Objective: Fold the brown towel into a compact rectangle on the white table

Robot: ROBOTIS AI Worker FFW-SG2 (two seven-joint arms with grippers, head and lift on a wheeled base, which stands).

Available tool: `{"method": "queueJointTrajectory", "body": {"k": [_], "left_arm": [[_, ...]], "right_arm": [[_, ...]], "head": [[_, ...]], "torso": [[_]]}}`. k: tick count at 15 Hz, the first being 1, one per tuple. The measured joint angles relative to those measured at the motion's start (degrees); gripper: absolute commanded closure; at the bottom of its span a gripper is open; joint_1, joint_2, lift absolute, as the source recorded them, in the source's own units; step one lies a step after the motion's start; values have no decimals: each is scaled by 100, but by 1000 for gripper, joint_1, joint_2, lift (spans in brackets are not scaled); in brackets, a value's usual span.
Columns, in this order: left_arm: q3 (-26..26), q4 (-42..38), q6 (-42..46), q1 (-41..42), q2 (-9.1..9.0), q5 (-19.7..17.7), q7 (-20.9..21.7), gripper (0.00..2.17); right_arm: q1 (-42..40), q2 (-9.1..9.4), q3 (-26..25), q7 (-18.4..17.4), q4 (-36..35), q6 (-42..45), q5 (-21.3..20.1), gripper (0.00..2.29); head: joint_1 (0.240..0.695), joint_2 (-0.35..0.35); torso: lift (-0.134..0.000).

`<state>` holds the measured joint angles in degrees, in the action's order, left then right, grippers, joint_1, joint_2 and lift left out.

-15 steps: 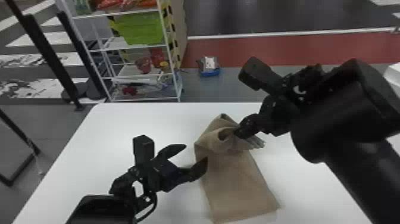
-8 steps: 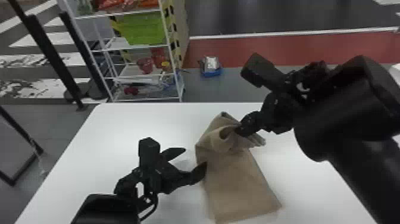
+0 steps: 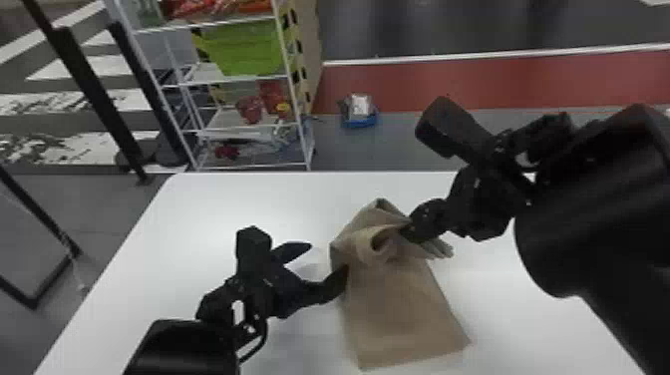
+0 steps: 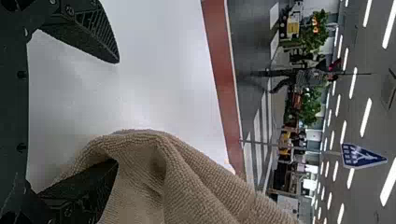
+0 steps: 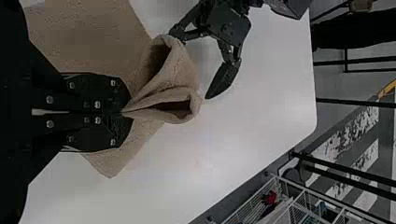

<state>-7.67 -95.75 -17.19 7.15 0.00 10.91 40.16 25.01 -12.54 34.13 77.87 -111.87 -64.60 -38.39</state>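
Brown towel (image 3: pixel 404 309) center table (image 3: pixel 224 209), far end bunched. Right gripper (image 3: pixel 409 232) pinches bunch; left gripper (image 3: pixel 328 257) spread, one finger at left edge. Seat that finger under all layers before closing.

Towel top (image 3: pixel 380 209), right end effector (image 3: pixel 409 234) slightly lower

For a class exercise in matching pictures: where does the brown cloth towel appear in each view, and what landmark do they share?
Head view: the brown cloth towel is right of and below the centre, its far end bunched.
Left wrist view: close up, folds against one finger of the left gripper.
Right wrist view: pinched at the tips of the right gripper.
Shared landmark: the white table.
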Motion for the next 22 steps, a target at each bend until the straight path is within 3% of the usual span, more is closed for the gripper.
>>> {"method": "queueJointTrajectory", "body": {"k": [3, 5, 11, 18, 22], "left_arm": [[-60, 20, 0, -11, 0, 0, 9, 137], [-80, 35, 10, -12, 0, -1, 7, 137], [-115, 65, 68, 22, 0, -9, 18, 137], [-199, 47, 269, 114, 0, -19, 52, 137], [-192, 40, 311, 120, 0, -19, 58, 137]], "right_arm": [[-239, -324, 192, 0, -354, -256, 13, 1474], [-355, -438, 301, 0, -474, -361, 4, 1474], [-461, -590, 581, 0, -783, -563, -14, 1474], [-614, -917, 893, 0, -942, -584, -34, 1474], [-766, -950, 1083, 0, -914, -585, -165, 1470]], "head": [[695, 181], [695, 182], [695, 196], [695, 200], [695, 204]], "torso": [[-124], [-124], [-124], [-124], [-124]]}}
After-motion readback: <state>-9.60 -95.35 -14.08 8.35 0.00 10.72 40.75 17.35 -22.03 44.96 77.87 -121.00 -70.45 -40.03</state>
